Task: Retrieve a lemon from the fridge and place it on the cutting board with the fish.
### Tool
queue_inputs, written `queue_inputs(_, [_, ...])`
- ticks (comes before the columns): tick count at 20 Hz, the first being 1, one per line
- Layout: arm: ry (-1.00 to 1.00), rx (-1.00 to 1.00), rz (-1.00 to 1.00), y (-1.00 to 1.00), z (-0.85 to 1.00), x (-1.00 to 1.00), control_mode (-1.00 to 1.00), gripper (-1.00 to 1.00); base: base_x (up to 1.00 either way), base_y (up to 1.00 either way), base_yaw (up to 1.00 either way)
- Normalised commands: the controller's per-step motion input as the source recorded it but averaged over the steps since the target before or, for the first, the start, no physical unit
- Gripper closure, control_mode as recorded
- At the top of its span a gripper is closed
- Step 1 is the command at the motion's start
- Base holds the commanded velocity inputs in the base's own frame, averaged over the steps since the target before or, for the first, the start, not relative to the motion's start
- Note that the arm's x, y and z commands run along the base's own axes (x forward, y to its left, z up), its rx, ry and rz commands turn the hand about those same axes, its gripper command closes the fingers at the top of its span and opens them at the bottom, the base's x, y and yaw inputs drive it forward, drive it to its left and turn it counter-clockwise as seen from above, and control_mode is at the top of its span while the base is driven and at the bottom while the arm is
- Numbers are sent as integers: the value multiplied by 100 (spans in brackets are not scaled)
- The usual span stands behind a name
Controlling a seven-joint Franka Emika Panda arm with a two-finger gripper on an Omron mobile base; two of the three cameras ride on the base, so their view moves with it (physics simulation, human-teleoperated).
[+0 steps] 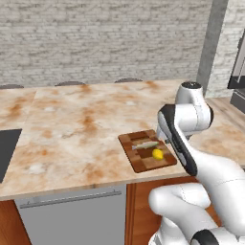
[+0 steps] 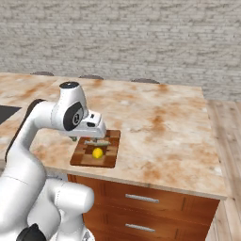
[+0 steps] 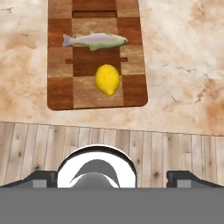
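Pincer (image 3: 112, 177) spread wide, nothing between the jaws, tips far apart at the bottom of the hand view. Raised clear above the near edge of the tabletop (image 2: 160, 122), looking straight down on the cutting board (image 3: 61, 94) with floor planks in sight beneath the tabletop's edge.

Below and ahead, the lemon (image 3: 107, 79) resting on the board, free of any grip, just beside the fish (image 3: 95, 41) but apart from it, a strip of bare wood between. Lemon on the near half of the board, fish across the middle, lying crosswise. From the left base view, same layout: lemon (image 1: 157, 154) on the cutting board (image 1: 141, 165), fish (image 1: 145, 145) just behind it. From the right base view, lemon (image 2: 97, 153) under the arm's wrist, board (image 2: 84, 160) close to the front edge of the tabletop.

Judged as placed; little or nothing left to do.

Handling, as a judgement: light, firm, waxy rind, likely to roll if nudged, being rounded with a slight taper at one end. Best taken across the short middle, jaws square to the long axis, never over the pointed tip.

Looks: bright, even yellow, oval, small against the board. Board dark reddish-brown in chequered blocks. Fish slim, silvery grey-green, tail fin pale.
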Motion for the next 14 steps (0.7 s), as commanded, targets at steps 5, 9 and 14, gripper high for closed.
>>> queue_inputs(5, [0, 0, 0, -1, 45, -98, -100, -100, 0, 0, 0])
queue_inputs(9, [0, -2, 0, 0, 32, -63, -100, -100, 0, 0, 0])
queue_inputs(14, [0, -1, 0, 2, 4, -30, -100, -100, 0, 0, 0])
